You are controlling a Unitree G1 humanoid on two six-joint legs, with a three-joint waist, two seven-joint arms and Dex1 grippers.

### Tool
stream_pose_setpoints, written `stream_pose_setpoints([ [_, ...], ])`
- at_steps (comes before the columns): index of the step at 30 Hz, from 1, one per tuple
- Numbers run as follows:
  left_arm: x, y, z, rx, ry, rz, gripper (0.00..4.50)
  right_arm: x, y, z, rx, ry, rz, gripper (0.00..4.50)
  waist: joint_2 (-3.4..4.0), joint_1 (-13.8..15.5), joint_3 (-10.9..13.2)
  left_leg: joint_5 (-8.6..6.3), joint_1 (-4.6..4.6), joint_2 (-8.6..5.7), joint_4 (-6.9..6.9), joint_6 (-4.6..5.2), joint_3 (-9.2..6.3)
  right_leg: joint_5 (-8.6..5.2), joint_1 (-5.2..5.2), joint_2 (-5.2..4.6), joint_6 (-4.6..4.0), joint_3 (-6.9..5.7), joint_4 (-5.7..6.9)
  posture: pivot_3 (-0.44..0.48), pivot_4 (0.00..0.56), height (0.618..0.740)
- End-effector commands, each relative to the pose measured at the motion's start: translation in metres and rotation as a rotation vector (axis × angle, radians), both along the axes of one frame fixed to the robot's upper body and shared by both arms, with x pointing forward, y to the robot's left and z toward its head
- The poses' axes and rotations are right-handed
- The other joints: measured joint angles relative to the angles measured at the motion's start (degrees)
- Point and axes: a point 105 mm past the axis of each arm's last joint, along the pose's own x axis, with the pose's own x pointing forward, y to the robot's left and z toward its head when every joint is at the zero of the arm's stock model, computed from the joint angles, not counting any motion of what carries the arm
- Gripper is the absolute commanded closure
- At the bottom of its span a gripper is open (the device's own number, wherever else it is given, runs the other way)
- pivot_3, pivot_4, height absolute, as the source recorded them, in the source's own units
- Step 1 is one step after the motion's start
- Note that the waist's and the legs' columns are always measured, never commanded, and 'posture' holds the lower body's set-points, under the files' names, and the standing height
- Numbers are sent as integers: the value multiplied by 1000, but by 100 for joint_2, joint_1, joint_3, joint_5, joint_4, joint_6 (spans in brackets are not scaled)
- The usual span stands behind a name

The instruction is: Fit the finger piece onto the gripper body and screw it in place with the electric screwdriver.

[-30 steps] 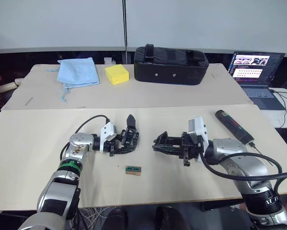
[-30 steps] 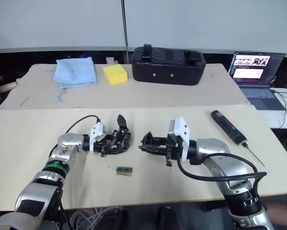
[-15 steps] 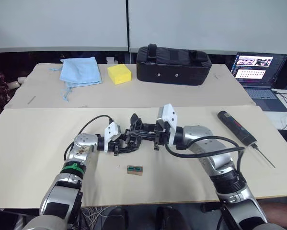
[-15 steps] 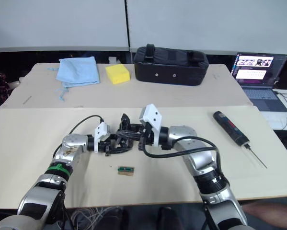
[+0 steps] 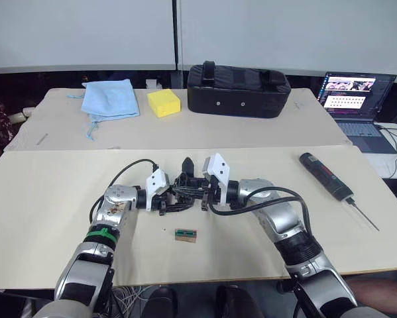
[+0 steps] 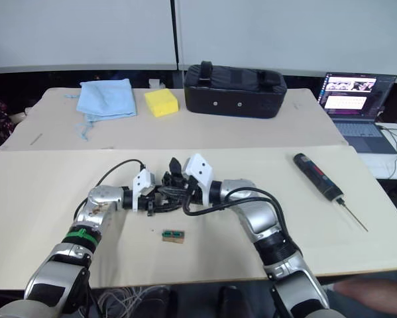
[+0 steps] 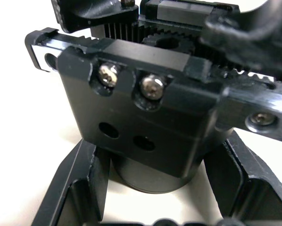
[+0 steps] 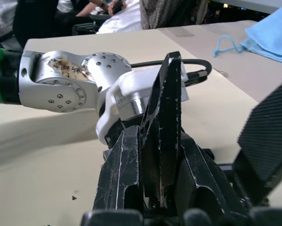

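The gripper body (image 7: 145, 122), a black block with silver screws and toothed rails, stands on the table just left of centre. My left gripper (image 5: 172, 199) is shut on its round base. One black pointed finger (image 5: 187, 163) stands up from the body. My right gripper (image 8: 162, 160) has come in from the right and is shut on the finger piece (image 8: 164, 117), a scratched black wedge held upright right against the body. The electric screwdriver (image 5: 325, 175) lies on the table at the right, bit pointing towards the near edge, away from both grippers.
A small green-topped brown block (image 5: 185, 234) lies just in front of the grippers. On the far table stand a black bag (image 5: 238, 81), a yellow sponge (image 5: 164, 103) and a blue cloth (image 5: 109, 98). A laptop (image 5: 356, 99) is open at the far right.
My right arm has swung left across the table, bringing the finger piece up to the gripper body. The left gripper has kept its hold in place.
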Motion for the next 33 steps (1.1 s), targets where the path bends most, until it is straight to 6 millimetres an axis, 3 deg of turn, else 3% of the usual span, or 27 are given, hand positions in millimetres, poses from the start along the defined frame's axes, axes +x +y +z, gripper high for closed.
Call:
stream_pose_setpoints([
  [1, -4, -4, -5, 17, 11, -16, 2175, -3, 6, 10, 25, -40, 29, 4069, 0, -1, 0, 0, 0, 0, 0, 0, 0, 0, 0, 0, 0, 0, 1, 0, 150, 740],
  [21, -4, -3, -2, 21, 9, 4, 2175, -1, -8, -16, -82, 49, 10, 4069, 3, 8, -3, 0, 2, 0, 0, 0, 0, -2, 3, 0, 2, 0, 0, 0, 150, 740],
  [33, -4, -1, -2, 25, 15, 8, 2175, 3, -15, -18, -121, 62, 4, 4069, 3, 11, -4, 0, 5, 0, 0, 0, 0, -2, 6, -1, 3, 0, -1, 0, 150, 740],
])
